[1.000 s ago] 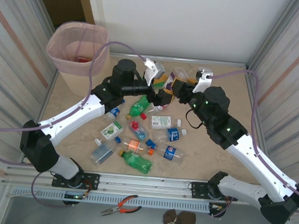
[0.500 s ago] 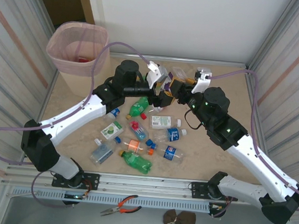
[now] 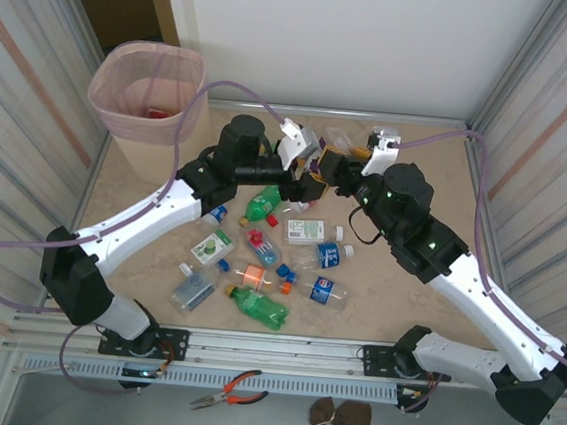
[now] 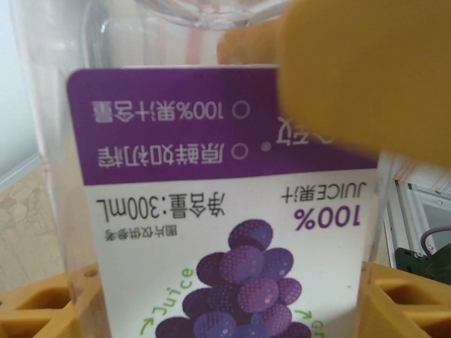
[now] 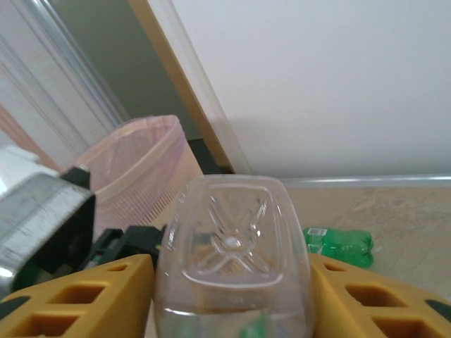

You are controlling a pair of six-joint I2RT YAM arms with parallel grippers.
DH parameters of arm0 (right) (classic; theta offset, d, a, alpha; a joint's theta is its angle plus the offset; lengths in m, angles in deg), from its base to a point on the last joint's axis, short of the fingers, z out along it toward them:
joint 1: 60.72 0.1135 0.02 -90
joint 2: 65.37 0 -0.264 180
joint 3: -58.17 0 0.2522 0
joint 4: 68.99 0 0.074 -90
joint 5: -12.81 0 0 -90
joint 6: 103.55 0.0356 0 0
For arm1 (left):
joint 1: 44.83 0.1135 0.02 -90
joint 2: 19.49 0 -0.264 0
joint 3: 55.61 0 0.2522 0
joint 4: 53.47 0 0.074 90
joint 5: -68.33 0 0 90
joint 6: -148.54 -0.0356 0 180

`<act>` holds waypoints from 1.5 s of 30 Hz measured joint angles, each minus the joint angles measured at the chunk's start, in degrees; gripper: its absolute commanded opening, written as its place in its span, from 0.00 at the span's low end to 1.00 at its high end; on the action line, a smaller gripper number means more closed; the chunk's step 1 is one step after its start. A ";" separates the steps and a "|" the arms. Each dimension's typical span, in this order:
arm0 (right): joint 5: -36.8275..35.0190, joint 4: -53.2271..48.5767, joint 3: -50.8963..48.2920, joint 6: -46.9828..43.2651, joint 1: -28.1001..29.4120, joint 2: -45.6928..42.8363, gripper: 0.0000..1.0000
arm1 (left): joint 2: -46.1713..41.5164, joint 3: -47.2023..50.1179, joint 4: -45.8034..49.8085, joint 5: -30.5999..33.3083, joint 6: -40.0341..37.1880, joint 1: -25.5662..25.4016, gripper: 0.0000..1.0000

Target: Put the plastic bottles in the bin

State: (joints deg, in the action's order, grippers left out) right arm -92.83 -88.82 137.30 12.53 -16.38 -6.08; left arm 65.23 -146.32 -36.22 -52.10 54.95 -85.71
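The left tool (image 4: 229,303) has a grape juice bottle (image 4: 225,204) between its yellow fingers (image 4: 42,310). The fingers sit against both sides of the bottle, so it has hold of it. The bottle has a purple and white label with a bunch of grapes on it.

The right tool (image 5: 232,296) is at the other end of the same bottle. The clear bottom of the bottle sits between its yellow fingers (image 5: 77,296). They are right beside the bottle, but I cannot tell if they press on it.

The two tools meet up in the air, over the far middle of the worktop (image 3: 384,313).

Under them, the other plastic bottles (image 3: 307,232) lie on their sides in a bunch in the middle of the worktop. One green bottle (image 5: 338,246) lies near the far side.

The bin (image 3: 101,95) stands at the far left corner, with a pink bag over its rim. It is well apart from the held bottle.

The worktop is pale and stony. A white wall is at the far side, and grey striped walls are left and right.

The left arm (image 3: 142,224) goes up from the near left corner and bends right. The right arm (image 3: 477,291) goes up from the near right corner and bends left.
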 measured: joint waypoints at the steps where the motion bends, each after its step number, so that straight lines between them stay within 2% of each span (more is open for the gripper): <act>1: -0.15 0.00 0.33 -0.09 0.00 -0.04 0.66 | 0.00 0.00 0.35 0.13 -0.07 0.13 0.61; 4: -1.07 0.04 0.87 -0.57 0.02 -0.31 0.71 | -0.11 0.00 1.40 0.44 -0.04 1.44 0.59; 12: -4.20 -0.72 1.29 -2.43 0.00 -2.71 0.72 | -2.60 -0.57 4.04 2.03 1.46 10.08 0.55; 19: -5.60 -1.31 1.84 -3.32 0.00 -3.98 0.72 | -5.33 -4.00 5.27 3.87 6.10 21.81 0.52; 25: -5.57 -2.21 1.84 -3.76 0.00 -3.76 0.72 | -4.94 -13.46 12.37 3.91 7.50 32.85 0.52; 31: -5.55 -2.60 2.36 -3.91 0.00 -2.99 0.72 | -0.96 -25.00 19.61 3.48 6.56 41.42 0.52; 35: -5.49 -2.82 2.38 -3.91 0.00 -2.95 0.73 | 2.73 -27.74 22.32 3.48 5.33 45.53 0.52; 40: -5.40 -3.15 2.78 -3.89 0.00 -1.60 0.73 | 9.84 -31.23 25.62 3.54 3.96 48.41 0.51; 45: -5.42 -3.85 2.78 -3.89 0.00 -1.14 0.73 | 17.18 -35.58 30.16 3.63 1.81 49.09 0.53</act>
State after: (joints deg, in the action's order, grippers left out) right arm -98.25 -92.66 140.07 8.64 -16.38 -7.22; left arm 82.41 -181.91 -6.06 -48.47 56.76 -36.62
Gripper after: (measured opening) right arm 0.724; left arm 0.655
